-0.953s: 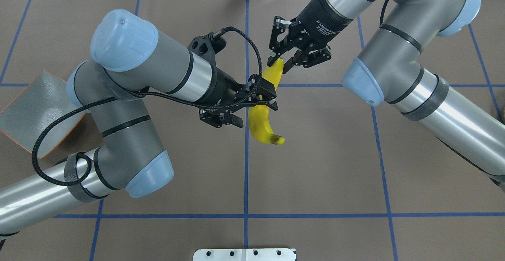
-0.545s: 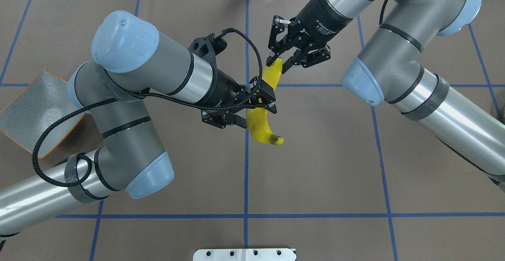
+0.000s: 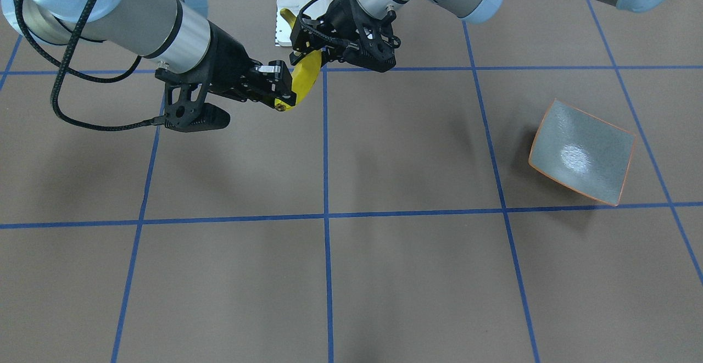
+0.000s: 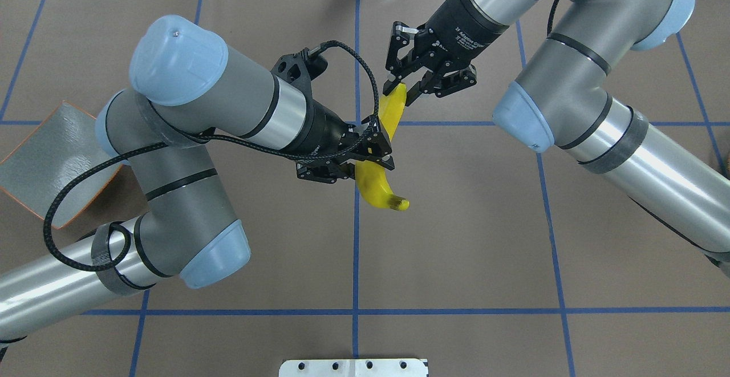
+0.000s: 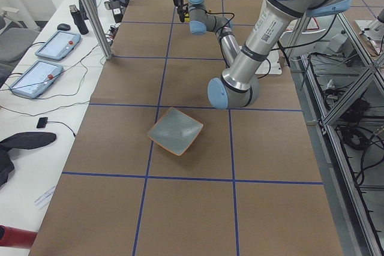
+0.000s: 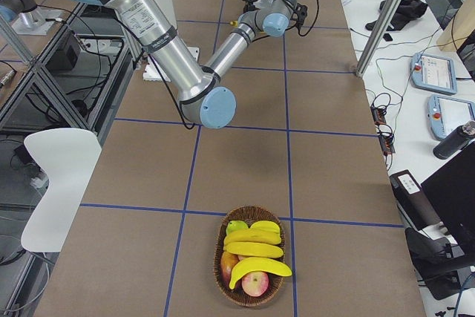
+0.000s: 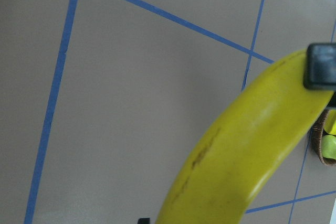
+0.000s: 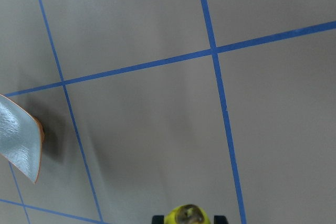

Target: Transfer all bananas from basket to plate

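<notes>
A yellow banana [image 4: 377,178] hangs above the table's middle, held by my right gripper. My right gripper [image 4: 400,87] is shut on its upper end; that tip [image 8: 184,216] shows between the fingers in the right wrist view. My left gripper [image 4: 369,163] is still closing around the banana's middle. In the front-facing view the banana [image 3: 306,74] runs from the right gripper [image 3: 281,99] to the left gripper [image 3: 324,50]. Other bananas [image 6: 256,249] lie in the wicker basket [image 6: 249,303]. The plate [image 4: 45,160] sits bare at the left.
The basket also holds apples [image 6: 254,284] and a green fruit [image 6: 236,226], at the table's end on the robot's right. The plate [image 3: 582,151] lies beyond the left arm's elbow. A white mounting block [image 4: 353,367] is at the near edge. Tablets and cables lie on side desks.
The left gripper's fingers have drawn closer around the banana's middle. The banana and the right gripper have hardly moved in the overhead view.
</notes>
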Controlling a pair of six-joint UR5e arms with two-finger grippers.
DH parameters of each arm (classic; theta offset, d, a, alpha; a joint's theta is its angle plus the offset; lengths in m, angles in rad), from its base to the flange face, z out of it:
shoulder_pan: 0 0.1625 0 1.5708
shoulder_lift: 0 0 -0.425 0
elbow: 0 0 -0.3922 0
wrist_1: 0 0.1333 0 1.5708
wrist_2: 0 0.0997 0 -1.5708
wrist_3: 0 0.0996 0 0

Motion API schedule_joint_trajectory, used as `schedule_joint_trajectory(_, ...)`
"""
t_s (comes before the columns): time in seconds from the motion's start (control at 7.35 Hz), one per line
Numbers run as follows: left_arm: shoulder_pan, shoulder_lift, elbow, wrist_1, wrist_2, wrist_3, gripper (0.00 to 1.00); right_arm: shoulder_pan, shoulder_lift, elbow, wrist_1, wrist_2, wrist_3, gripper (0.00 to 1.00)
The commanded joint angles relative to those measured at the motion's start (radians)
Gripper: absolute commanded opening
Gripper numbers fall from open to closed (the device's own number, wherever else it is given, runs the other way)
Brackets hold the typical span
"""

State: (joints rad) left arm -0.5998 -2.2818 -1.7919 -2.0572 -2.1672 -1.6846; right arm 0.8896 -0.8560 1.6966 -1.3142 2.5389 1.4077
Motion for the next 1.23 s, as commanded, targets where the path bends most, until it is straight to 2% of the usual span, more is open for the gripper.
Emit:
schedule_joint_trajectory(0.0, 0.0, 0.001, -0.003, 0.002, 0.0, -0.001, 0.0, 0.0, 0.002, 0.0, 0.003, -0.002, -0.033, 1.0)
schedule_joint_trajectory(0.41, -0.002, 0.002, -0.004, 0.005, 0.0, -0.001, 0.0, 0.015, -0.014, 0.026, 0.003, 0.0, -0.03, 1.0)
schedule_joint_trajectory(0.54, -0.005, 0.011, -0.021, 0.008, 0.003, -0.001, 0.0, 0.032, -0.053, 0.064, 0.003, -0.002, -0.024, 1.0)
schedule_joint_trajectory(0.82, -0.023, 0.141, -0.117, 0.011, 0.032, 0.005, 0.0, 0.115, -0.174, 0.12, 0.0, -0.008, -0.045, 1.0)
schedule_joint_trajectory(1.09, -0.101, 0.217, -0.145, 0.011, 0.02, 0.011, 0.0, 0.198, -0.282, 0.121, 0.0, -0.006, -0.177, 1.0)
